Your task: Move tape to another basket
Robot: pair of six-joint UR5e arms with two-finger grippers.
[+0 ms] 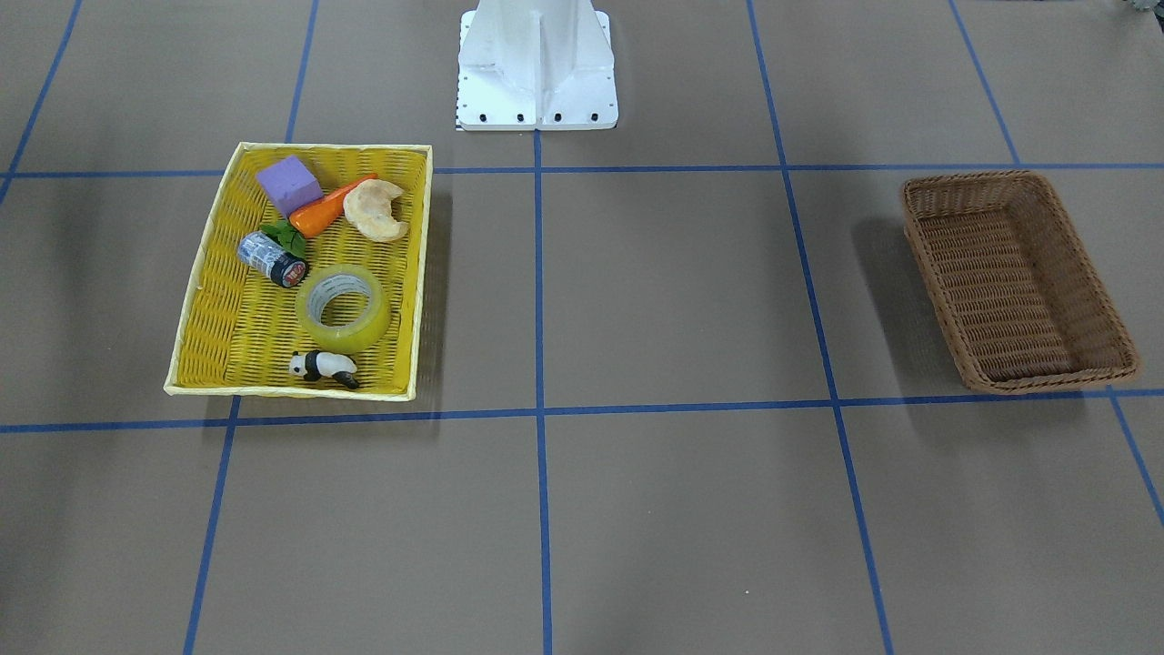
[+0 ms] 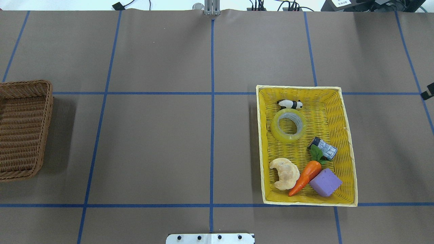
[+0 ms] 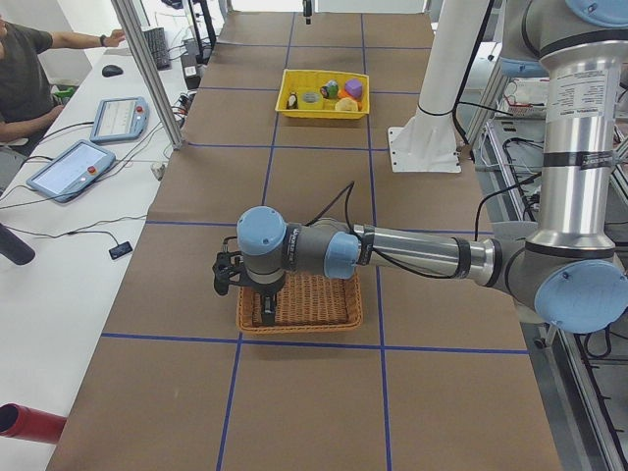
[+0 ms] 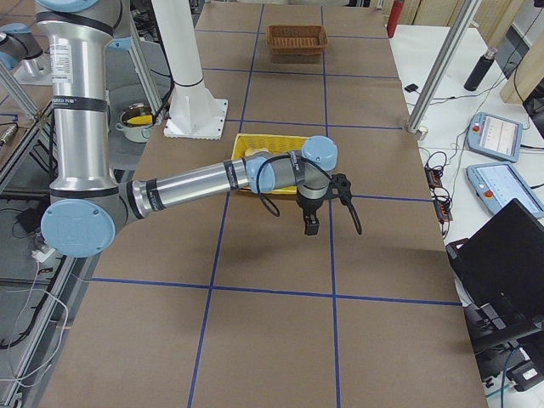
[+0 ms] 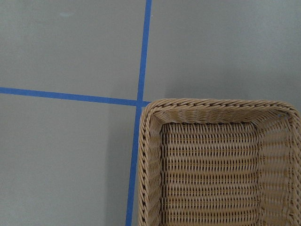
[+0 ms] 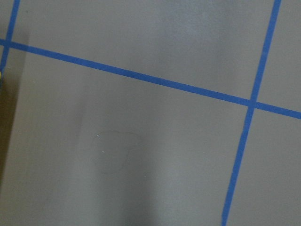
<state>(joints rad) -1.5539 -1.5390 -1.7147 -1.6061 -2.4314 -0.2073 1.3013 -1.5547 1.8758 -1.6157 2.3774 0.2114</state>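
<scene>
The tape (image 1: 343,309), a translucent yellow-green roll, lies flat in the yellow tray (image 1: 291,393). It also shows in the overhead view (image 2: 288,125) and, far off, in the exterior left view (image 3: 311,97). The brown wicker basket (image 1: 978,175) stands empty at the robot's left end (image 2: 27,82), and its corner shows in the left wrist view (image 5: 221,103). My left gripper (image 3: 265,312) hangs over the basket's outer end; I cannot tell if it is open. My right gripper (image 4: 311,225) hangs above bare table beside the tray, state unclear.
In the tray with the tape lie a panda figure (image 2: 290,103), a grey cylinder (image 2: 323,148), a carrot (image 2: 305,178), a croissant (image 2: 285,173) and a purple block (image 2: 325,182). The white robot base (image 1: 536,64) stands mid-table. An operator (image 3: 25,69) sits at the side desk.
</scene>
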